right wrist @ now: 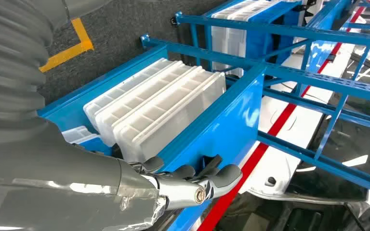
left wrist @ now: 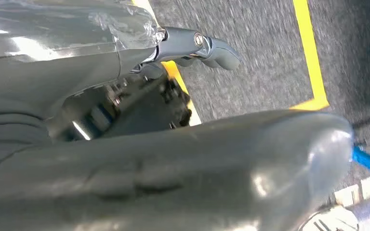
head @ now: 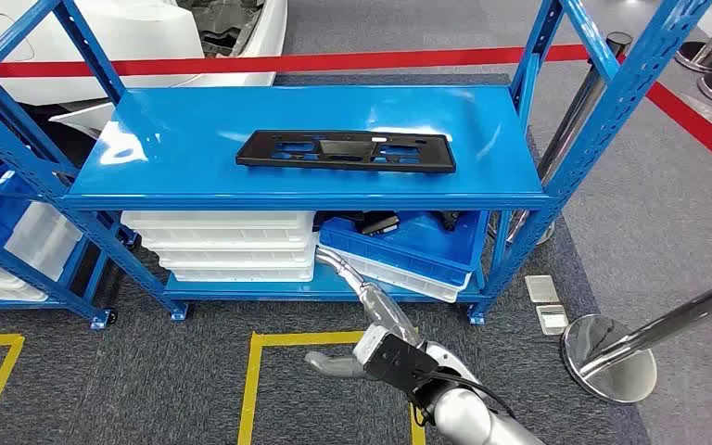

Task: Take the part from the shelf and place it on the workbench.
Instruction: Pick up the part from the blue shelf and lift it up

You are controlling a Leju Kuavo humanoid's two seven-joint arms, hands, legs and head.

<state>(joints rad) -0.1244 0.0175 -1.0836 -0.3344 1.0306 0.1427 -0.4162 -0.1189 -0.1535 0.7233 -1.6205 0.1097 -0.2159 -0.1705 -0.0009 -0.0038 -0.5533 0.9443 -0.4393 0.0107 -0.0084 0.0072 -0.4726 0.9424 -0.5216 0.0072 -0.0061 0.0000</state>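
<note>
One blue shelf [head: 185, 139], its top deck bearing one flat black part [head: 345, 150], lying lengthwise near the front edge. Stacked white trays [head: 227, 243] sit on the lower deck, beside a tilted blue bin [head: 445, 246]. Right hand [head: 357, 311]: below the deck's front edge, fingers loosely spread, holding nothing. Left hand [left wrist: 197, 45]: over grey carpet [left wrist: 270, 53], grasp unclear.

the shelf [head: 195, 139] top is bare blue around the part [head: 345, 151], reachable from its front edge; uprights [head: 603, 111] flank its ends, stacked white trays [head: 227, 243] and a blue bin [head: 445, 243] crowd the level beneath it
</note>
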